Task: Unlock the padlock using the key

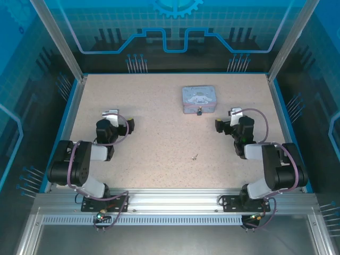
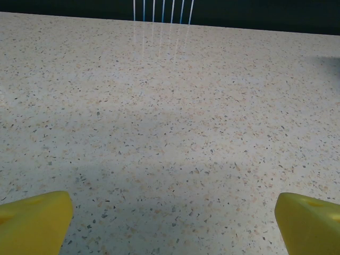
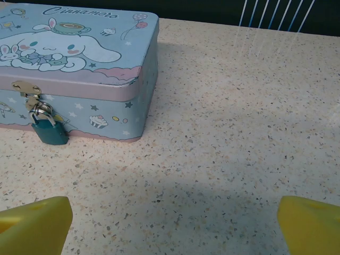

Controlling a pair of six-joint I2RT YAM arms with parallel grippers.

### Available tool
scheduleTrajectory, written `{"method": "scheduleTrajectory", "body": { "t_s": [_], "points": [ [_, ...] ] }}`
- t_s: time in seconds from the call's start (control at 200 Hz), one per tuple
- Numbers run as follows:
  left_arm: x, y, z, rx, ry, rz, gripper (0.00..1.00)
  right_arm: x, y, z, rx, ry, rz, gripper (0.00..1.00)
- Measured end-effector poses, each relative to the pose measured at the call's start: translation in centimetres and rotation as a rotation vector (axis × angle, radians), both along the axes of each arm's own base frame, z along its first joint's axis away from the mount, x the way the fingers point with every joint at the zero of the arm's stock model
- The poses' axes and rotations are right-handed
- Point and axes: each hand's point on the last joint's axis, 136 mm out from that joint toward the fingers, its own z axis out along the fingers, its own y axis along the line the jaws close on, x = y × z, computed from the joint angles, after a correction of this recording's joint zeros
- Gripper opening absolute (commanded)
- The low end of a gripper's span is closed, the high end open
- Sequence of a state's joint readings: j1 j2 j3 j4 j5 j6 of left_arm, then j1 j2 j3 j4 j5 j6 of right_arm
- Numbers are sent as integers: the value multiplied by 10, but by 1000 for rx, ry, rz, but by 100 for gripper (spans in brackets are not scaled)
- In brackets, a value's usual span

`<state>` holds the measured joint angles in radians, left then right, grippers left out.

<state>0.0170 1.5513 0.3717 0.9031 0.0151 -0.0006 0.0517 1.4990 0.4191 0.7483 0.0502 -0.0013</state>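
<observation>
— How do the end effectors stand?

— The left end effector is spread wide: its yellow fingers sit at the two bottom corners of its wrist view, with speckled worktop between them. The right end effector is spread the same way and grips nothing.

— What lies ahead of the right one?

— A pale blue tin, ahead and to its left, flat on the worktop with its lid closed. The padlock hangs from a brassy hasp on the tin's front wall, its silvery shackle through the hasp and its body down against the worktop.

— And the key?

— From above, the key lies in the open on the worktop between the two arms, nearer their bases than the tin is and well apart from the padlock. Bare worktop separates it from each end effector.

— Anything hard to make out?

— The key is a small pale speck, so I cannot tell which way it points. The padlock's keyhole cannot be seen. The frame cuts off the tin's left end, and each finger appears as a corner only.

— Any writing?

— Script along the lid's top edge reads "Cinnamoro", over a cartoon white long-eared figure.
</observation>
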Motion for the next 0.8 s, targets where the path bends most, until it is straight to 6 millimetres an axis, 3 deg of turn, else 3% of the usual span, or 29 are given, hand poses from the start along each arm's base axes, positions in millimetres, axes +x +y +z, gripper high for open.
{"method": "scheduleTrajectory", "body": {
  "t_s": [0.67,0.735,0.795],
  "points": [
    [-1,0,0,0,7,1,99,-2,-5,-1,19,35,-19,100],
    [-6,1,6,2,18,8,99,-4,-12,9,39,46,-49,100],
    [-8,4,24,4,0,23,99,-5,-21,29,66,32,-80,100]
  ]
}}
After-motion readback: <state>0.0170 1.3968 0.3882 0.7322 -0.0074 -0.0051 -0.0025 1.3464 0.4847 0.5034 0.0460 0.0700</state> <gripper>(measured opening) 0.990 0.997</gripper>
